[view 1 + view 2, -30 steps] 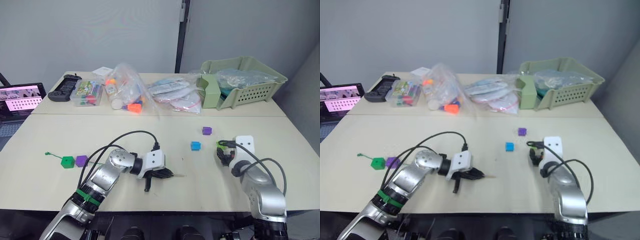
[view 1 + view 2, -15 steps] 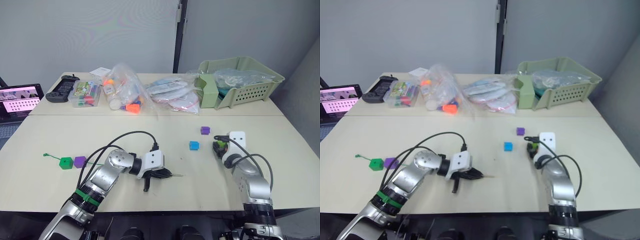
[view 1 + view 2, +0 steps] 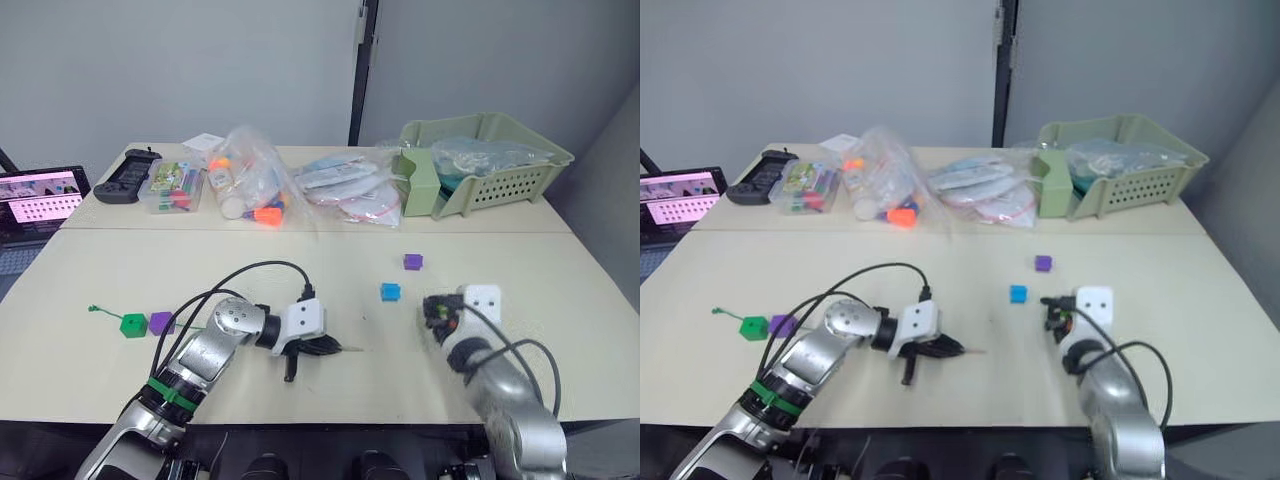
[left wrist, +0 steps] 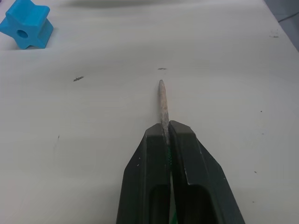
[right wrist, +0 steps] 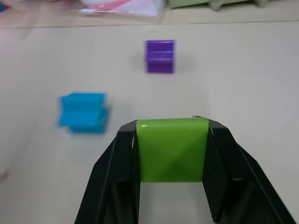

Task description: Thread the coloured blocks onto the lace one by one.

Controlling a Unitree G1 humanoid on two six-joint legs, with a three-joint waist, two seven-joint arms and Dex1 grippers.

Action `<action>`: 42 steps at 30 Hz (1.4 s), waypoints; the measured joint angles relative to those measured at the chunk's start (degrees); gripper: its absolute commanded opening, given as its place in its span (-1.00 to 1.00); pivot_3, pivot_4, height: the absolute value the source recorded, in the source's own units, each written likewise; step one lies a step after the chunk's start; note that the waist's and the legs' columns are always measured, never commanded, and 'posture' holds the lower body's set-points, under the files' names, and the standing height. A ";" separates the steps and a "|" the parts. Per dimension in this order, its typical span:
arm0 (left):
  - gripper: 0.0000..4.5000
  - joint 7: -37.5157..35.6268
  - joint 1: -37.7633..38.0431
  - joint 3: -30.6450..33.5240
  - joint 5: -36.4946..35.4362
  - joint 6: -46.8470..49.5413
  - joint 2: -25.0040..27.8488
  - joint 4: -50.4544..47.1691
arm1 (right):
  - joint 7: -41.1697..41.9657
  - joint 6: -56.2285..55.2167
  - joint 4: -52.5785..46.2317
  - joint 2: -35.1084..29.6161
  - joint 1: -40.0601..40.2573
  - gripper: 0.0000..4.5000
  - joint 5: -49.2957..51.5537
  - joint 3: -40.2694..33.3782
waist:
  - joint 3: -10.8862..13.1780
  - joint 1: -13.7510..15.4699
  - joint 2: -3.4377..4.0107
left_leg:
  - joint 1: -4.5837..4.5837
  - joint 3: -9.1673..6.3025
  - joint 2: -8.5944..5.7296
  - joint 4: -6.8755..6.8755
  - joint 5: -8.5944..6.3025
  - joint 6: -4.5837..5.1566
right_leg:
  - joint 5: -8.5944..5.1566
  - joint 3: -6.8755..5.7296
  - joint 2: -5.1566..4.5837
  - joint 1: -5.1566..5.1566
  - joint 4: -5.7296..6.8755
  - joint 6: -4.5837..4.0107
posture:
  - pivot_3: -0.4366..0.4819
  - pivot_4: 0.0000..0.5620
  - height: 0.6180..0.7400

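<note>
Pale tabletop (image 3: 120,270) stretches out in front of me, with bags and a green basket far back near the wall.

My left gripper (image 4: 167,128) has its two black fingers pressed tight together on the thin green lace (image 3: 195,327). The stiff pale tip (image 4: 162,100) of the lace sticks straight out past the fingertips, low over the table. The rest of the cord runs back behind the fingers to a dark green plastic block (image 3: 133,324) and a purple plastic block (image 3: 161,322) that look already on it, near the small knotted end (image 3: 94,309).

My right gripper (image 5: 172,140) is closed on a light green plastic block (image 5: 172,155), snug between both fingers. Out past those fingertips a blue star-shaped block (image 5: 83,113) and a second purple block (image 5: 160,56) wait on the table.

I think the job now is to bring the light green block to the tip. I cannot see its hole from here, so I would turn the right wrist until the hole faces the tip. Then I would move slowly, line the hole up with the tip, and slide the block on straight. The left fingers should keep a firm hold so the tip does not wobble. If I push crooked, the tip may bend or the block may slip out.
</note>
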 measured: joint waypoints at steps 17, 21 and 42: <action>-1.00 -1.68 -0.07 0.04 -0.26 -0.07 0.61 -0.11 | -8.57 5.36 -3.29 8.10 8.06 0.01 -3.20 16.72 | -0.05 -0.07 -0.07 | 0.04 0.05 0.09 -0.03 0.02 -0.02 | -0.04 -0.10 0.04 0.12 -0.36 -0.03 | -0.05 -0.47 1.00; -1.00 -1.74 -0.07 0.04 -0.28 -0.07 0.64 -0.13 | -7.80 3.92 -2.99 7.58 7.58 0.59 -3.09 15.87 | -0.05 -0.05 -0.07 | 0.00 0.06 0.06 -0.03 0.02 -0.02 | -0.03 -0.08 0.02 0.10 -0.36 -0.03 | -0.05 -0.47 1.00; -1.00 -0.62 0.40 0.16 -0.29 0.83 1.05 -2.18 | 48.07 3.35 6.30 -40.05 -9.34 0.99 20.64 1.17 | -0.01 0.28 -0.09 | 0.01 0.21 0.00 -0.03 0.02 -0.01 | -0.03 -0.12 0.07 0.22 -0.49 0.00 | -0.05 -0.47 1.00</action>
